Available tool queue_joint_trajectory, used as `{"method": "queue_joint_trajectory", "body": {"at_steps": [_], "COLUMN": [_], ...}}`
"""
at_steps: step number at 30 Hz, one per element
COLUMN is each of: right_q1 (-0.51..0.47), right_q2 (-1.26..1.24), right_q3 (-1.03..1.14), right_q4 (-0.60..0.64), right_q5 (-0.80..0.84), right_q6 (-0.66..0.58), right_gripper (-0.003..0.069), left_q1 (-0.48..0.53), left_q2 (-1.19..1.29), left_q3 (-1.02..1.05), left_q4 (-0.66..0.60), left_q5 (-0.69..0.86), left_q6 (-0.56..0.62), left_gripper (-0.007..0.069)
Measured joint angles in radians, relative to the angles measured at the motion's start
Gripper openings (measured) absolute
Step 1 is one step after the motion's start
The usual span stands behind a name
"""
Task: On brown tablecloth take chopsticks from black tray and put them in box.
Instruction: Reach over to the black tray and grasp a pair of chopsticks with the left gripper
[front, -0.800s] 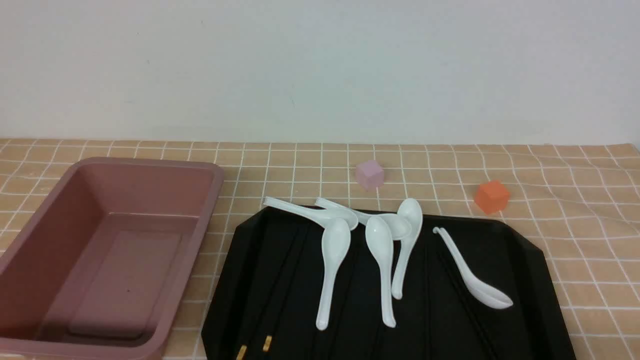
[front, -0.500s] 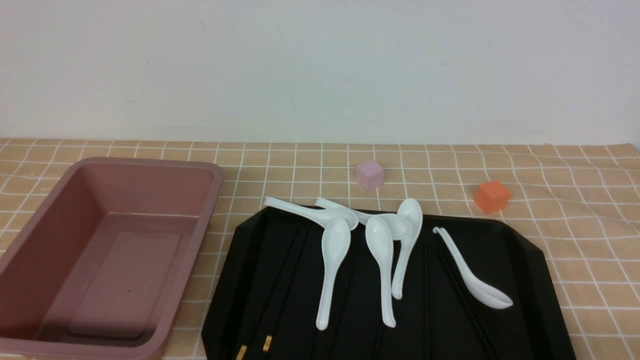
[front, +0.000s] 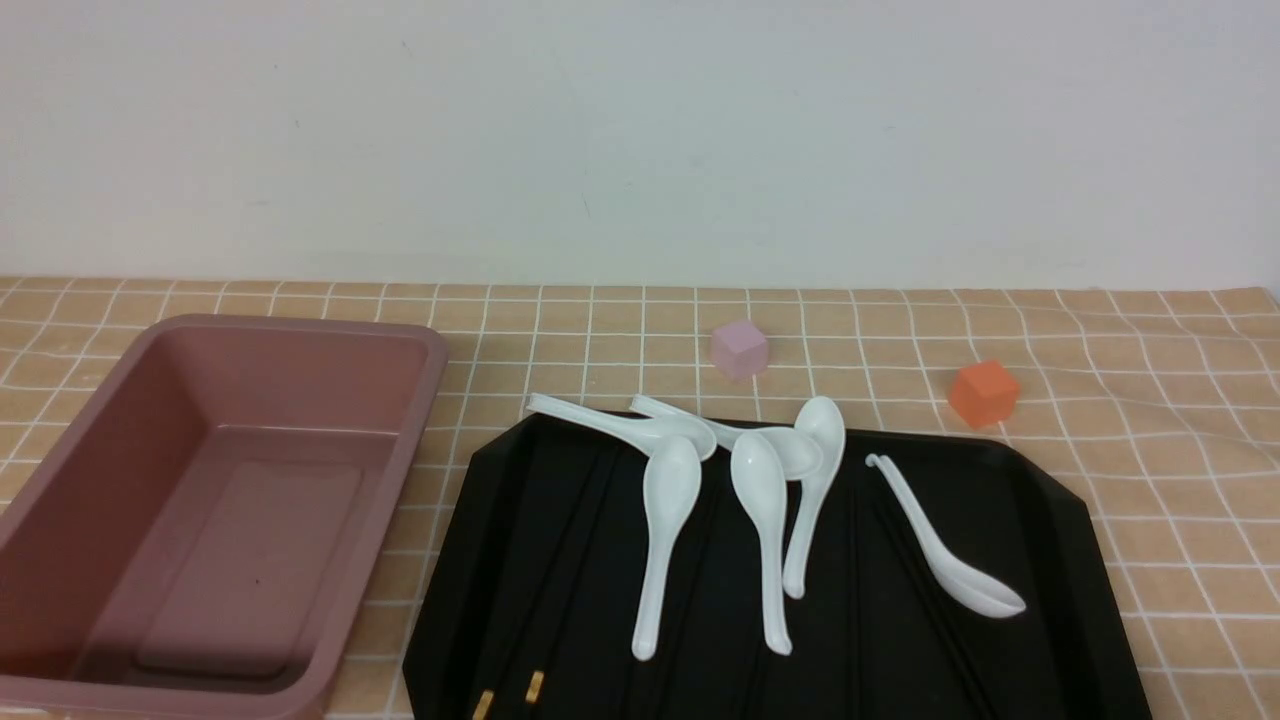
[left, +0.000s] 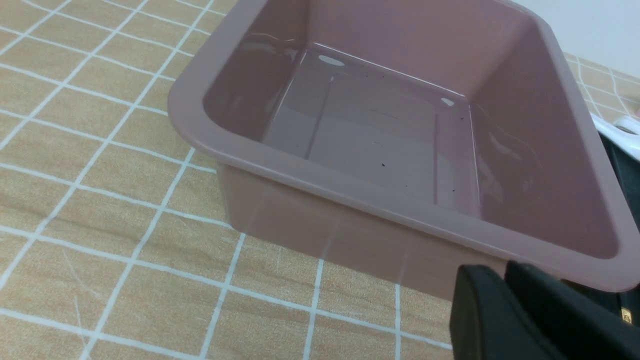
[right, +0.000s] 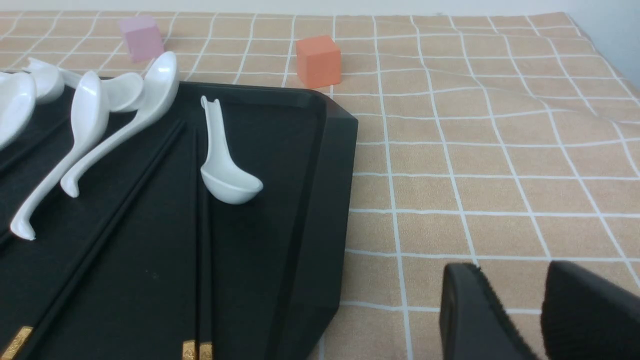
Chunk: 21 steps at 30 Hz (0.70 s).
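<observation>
The black tray (front: 1062, 505) lies on the brown tablecloth (front: 1180, 480), right of the empty pink box (front: 432, 372). Thin black chopsticks lie lengthwise on the tray, hard to make out; two gold-banded ends (front: 535, 685) show at its near edge. In the right wrist view a pair of chopsticks (right: 201, 235) lies beside a white spoon, and another stick (right: 107, 235) lies further in. My right gripper (right: 511, 277) is open and empty over the cloth beside the tray (right: 327, 200). My left gripper (left: 501, 274) is shut and empty beside the box's (left: 350, 200) near corner. Neither gripper shows in the front view.
Several white soup spoons (front: 665, 520) lie across the tray's far half, one (front: 940, 545) apart at the right. A lilac cube (front: 740, 348) and an orange cube (front: 984, 393) stand on the cloth behind the tray. A white wall closes the back.
</observation>
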<state>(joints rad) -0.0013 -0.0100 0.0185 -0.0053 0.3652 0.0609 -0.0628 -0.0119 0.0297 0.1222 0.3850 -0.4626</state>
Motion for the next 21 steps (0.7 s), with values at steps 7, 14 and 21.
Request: {"method": "queue_joint_trajectory", "body": {"at_steps": [7, 14, 21], "right_q1": [0.000, 0.000, 0.000], "right_q2": [0.000, 0.000, 0.000], "right_q3": [0.000, 0.000, 0.000], "right_q4": [0.000, 0.000, 0.000], "right_q5": [0.000, 0.000, 0.000], "right_q6": [0.000, 0.000, 0.000], "right_gripper": [0.0240, 0.0240, 0.0240], "left_q1": [0.000, 0.000, 0.000], "left_q2": [0.000, 0.000, 0.000], "left_q3": [0.000, 0.000, 0.000], "left_q4": [0.000, 0.000, 0.000], "left_q5": [0.000, 0.000, -0.001], "left_q6": [0.000, 0.000, -0.001], "left_gripper": [0.0084, 0.0093, 0.0099]}}
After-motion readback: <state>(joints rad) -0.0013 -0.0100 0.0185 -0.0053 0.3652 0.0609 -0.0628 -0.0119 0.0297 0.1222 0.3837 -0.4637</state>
